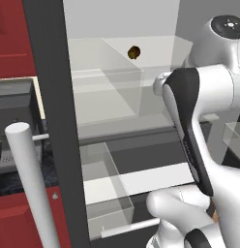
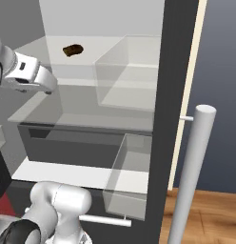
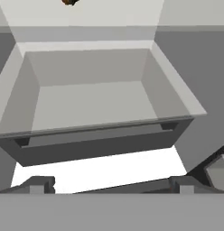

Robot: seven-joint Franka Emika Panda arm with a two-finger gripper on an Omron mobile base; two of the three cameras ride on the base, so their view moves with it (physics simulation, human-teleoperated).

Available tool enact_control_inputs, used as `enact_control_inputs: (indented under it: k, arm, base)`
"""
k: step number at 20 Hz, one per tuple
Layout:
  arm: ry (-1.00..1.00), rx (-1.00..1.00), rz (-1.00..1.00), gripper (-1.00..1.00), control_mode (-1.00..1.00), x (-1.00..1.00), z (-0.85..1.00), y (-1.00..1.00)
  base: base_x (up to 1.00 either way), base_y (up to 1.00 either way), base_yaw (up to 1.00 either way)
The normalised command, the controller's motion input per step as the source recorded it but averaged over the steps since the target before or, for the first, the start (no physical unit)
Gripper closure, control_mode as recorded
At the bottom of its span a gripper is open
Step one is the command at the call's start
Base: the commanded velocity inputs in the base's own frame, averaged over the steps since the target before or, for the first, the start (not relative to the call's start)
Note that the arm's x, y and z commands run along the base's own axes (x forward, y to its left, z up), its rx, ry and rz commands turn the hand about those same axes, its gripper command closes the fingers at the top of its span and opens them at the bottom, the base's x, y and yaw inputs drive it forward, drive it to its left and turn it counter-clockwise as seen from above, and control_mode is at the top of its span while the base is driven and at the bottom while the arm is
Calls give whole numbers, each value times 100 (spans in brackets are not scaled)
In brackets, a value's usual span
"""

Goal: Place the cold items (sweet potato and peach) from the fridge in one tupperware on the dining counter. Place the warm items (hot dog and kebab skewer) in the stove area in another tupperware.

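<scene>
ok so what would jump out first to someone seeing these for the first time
The open fridge, pale shelves and clear bins, with one small brown food item alone on an upper shelf. The robot's white arm reaches into the fridge, and in the hand view its open gripper faces an empty clear drawer. A thick grey door handle stands in the foreground.

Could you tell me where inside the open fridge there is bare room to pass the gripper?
The upper shelf is bare around the small brown food item; the clear bin borders it on the right. The gripper stands open before a bare clear drawer.
</scene>
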Motion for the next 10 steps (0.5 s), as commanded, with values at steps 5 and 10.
enact_control_inputs:
  k: [5,10]
  arm:
    - [-4,10,-8,-100,-100,56,26,12]
    - [-2,6,-8,-100,-100,71,3,6]
  base:
    - [0,0,0]
    - [0,0,0]
